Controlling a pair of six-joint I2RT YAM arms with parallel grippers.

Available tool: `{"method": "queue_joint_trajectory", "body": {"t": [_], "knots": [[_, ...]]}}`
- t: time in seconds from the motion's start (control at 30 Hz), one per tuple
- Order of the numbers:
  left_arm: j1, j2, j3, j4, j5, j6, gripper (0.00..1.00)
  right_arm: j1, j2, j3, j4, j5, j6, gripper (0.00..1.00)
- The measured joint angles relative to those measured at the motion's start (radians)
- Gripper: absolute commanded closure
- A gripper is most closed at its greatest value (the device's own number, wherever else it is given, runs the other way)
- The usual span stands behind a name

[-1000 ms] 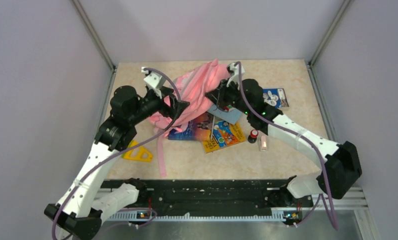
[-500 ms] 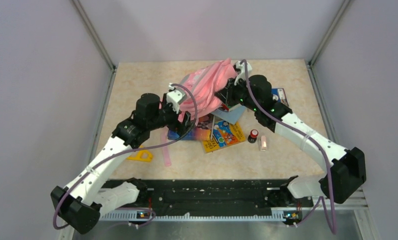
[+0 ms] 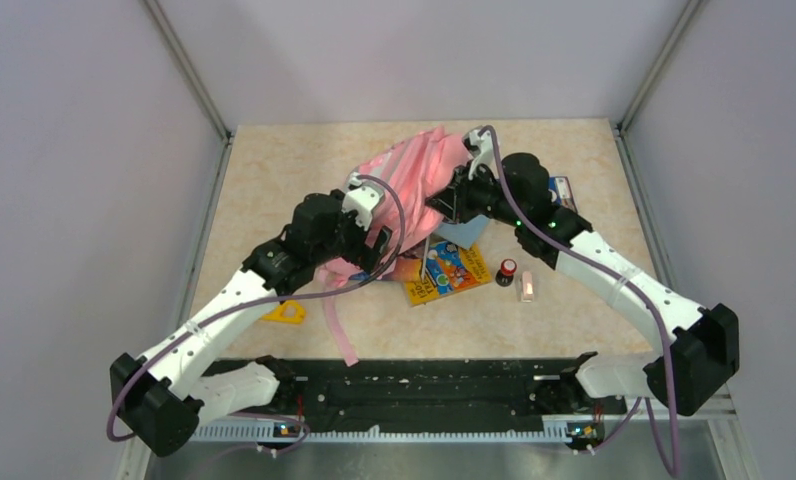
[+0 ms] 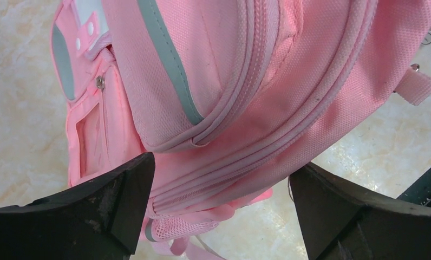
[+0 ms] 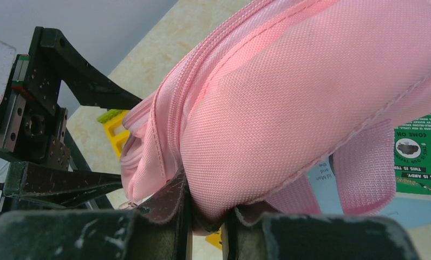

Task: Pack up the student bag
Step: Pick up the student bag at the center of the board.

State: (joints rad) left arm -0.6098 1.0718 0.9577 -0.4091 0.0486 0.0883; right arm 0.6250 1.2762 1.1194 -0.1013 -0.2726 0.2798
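- Left end effector (image 4: 219,208) hangs wide open over the bag (image 4: 267,81); its two dark, scuffed fingers (image 4: 113,208) stand either side of the zipped lower edge and hold nothing.
- Right end effector (image 5: 205,216) is nearly closed, its worn black jaws pinching a fold of the bag's coarse woven pink cloth beside a zip seam.
- The bag, soft and crumpled, sits at the middle of the desk (image 3: 274,170) towards the back, between the two arms. Its right side is bunched up in that pinch.
- Grey-green stripes, stitched piping and a mesh pocket show on its front in the left wrist view.
- A flat pink strap (image 3: 336,325) trails from the bag towards the near edge.
- Glossy, brightly printed booklets (image 3: 452,268) lie partly under the bag on the beige marbled surface.
- A yellow plastic set square (image 3: 286,313) lies near the left arm.
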Motion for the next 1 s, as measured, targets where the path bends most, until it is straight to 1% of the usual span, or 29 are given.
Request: {"method": "queue_joint_trajectory", "body": {"t": [0.07, 0.1, 0.17, 0.23, 0.27, 0.3, 0.33, 0.37, 0.4, 0.43, 0.5, 0.53, 0.6, 0.67, 0.7, 0.8, 0.9, 1.0], "knots": [[0.000, 0.000, -0.003, 0.004, 0.008, 0.005, 0.05, 0.000, 0.000, 0.000, -0.001, -0.010, -0.006, 1.00], [0.000, 0.000, -0.005, 0.005, 0.016, 0.010, 0.09, 0.000, 0.000, 0.000, -0.002, -0.012, -0.008, 1.00], [0.000, 0.002, -0.007, 0.005, 0.041, 0.016, 0.30, 0.000, 0.000, 0.000, -0.005, -0.020, -0.016, 1.00], [0.000, 0.006, -0.010, 0.007, 0.068, 0.015, 0.55, 0.000, 0.000, 0.000, -0.012, -0.022, -0.021, 1.00], [0.000, 0.010, -0.010, 0.013, 0.078, 0.017, 0.67, 0.000, 0.000, 0.000, -0.016, -0.022, -0.024, 1.00], [0.000, 0.013, -0.010, 0.019, 0.089, 0.015, 0.83, 0.000, 0.000, 0.000, -0.020, -0.022, -0.026, 1.00], [0.000, 0.018, -0.010, 0.023, 0.095, 0.025, 0.94, 0.000, 0.000, 0.000, -0.022, -0.021, -0.026, 1.00], [0.000, 0.020, -0.010, 0.024, 0.095, 0.018, 1.00, 0.000, 0.000, 0.000, -0.024, -0.020, -0.026, 1.00], [-0.001, 0.022, -0.010, 0.024, 0.105, 0.027, 1.00, 0.000, 0.000, 0.000, -0.023, -0.016, -0.026, 0.96], [-0.003, 0.024, -0.010, 0.025, 0.108, 0.034, 1.00, 0.000, 0.000, 0.000, -0.023, -0.013, -0.026, 0.87], [-0.004, 0.026, -0.010, 0.027, 0.111, 0.038, 1.00, 0.000, 0.000, 0.000, -0.026, 0.002, -0.023, 0.56], [-0.004, 0.025, -0.010, 0.029, 0.107, 0.033, 1.00, 0.000, 0.000, -0.002, -0.026, 0.016, -0.018, 0.43], [-0.003, 0.023, -0.010, 0.035, 0.092, 0.013, 1.00, 0.001, -0.005, -0.019, -0.025, 0.061, -0.011, 0.27], [0.003, 0.023, -0.010, 0.040, 0.080, -0.010, 1.00, 0.001, -0.023, -0.062, -0.020, 0.120, -0.004, 0.20], [0.009, 0.023, -0.010, 0.039, 0.081, -0.024, 1.00, 0.001, -0.041, -0.093, -0.018, 0.146, 0.000, 0.19], [0.031, 0.029, -0.010, 0.019, 0.104, -0.064, 1.00, 0.001, -0.115, -0.196, -0.014, 0.193, 0.010, 0.18], [0.055, 0.043, -0.008, -0.002, 0.147, -0.097, 1.00, 0.003, -0.188, -0.270, -0.005, 0.210, 0.011, 0.17], [0.074, 0.055, 0.003, -0.016, 0.177, -0.121, 1.00, 0.007, -0.283, -0.362, 0.048, 0.209, 0.020, 0.14]]}}
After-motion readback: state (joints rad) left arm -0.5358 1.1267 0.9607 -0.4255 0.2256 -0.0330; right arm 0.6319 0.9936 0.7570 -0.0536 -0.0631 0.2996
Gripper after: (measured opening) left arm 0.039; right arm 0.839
